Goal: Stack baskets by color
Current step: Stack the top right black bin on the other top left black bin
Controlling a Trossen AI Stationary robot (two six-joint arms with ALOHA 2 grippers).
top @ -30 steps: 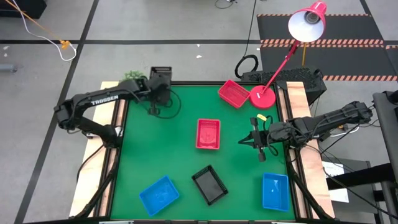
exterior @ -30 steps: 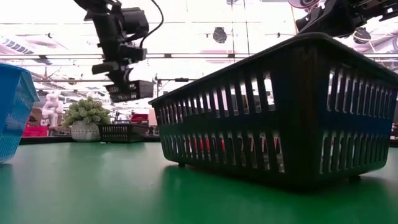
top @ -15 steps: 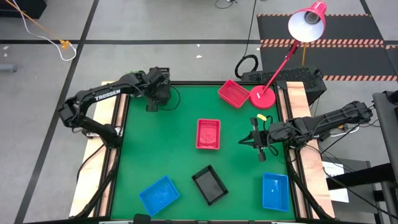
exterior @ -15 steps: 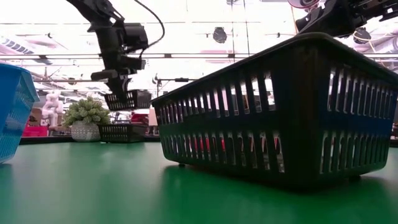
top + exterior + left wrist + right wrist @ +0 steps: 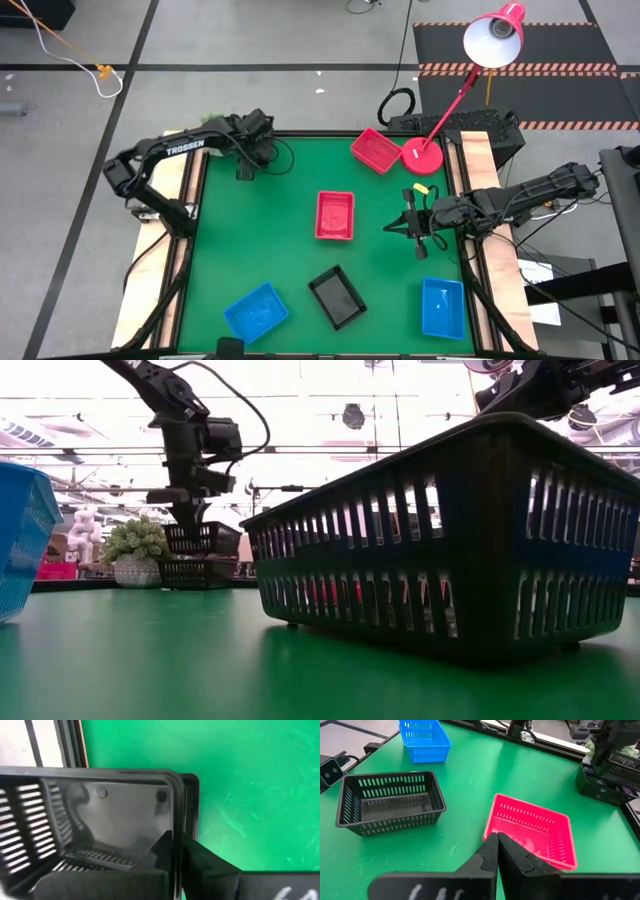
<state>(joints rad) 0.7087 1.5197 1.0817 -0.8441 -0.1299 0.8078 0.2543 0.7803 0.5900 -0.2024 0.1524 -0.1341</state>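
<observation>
My left gripper hangs over the table's far left corner, shut on a black basket. That basket hovers just over a second black basket standing on the mat; whether the two touch I cannot tell. A third black basket sits near the front centre. One red basket lies mid-table and another at the far edge. Two blue baskets rest at the near left and near right. My right gripper is shut and holds nothing, above the mat right of the middle red basket. My left gripper pinches one side wall of the black basket near a corner, one finger inside the basket and one outside. The fingers come steeply from above. The basket hangs about level below them, open side up, over the other black basket.
A red desk lamp stands with its round base beside the far red basket. A fuzzy green plant in a pot sits by the far left corner. Open green mat lies between the baskets.
My left gripper has gone down and toward the table's far left corner, carrying the black basket. The basket has sunk from well above the other black basket to just over it and stays about level.
</observation>
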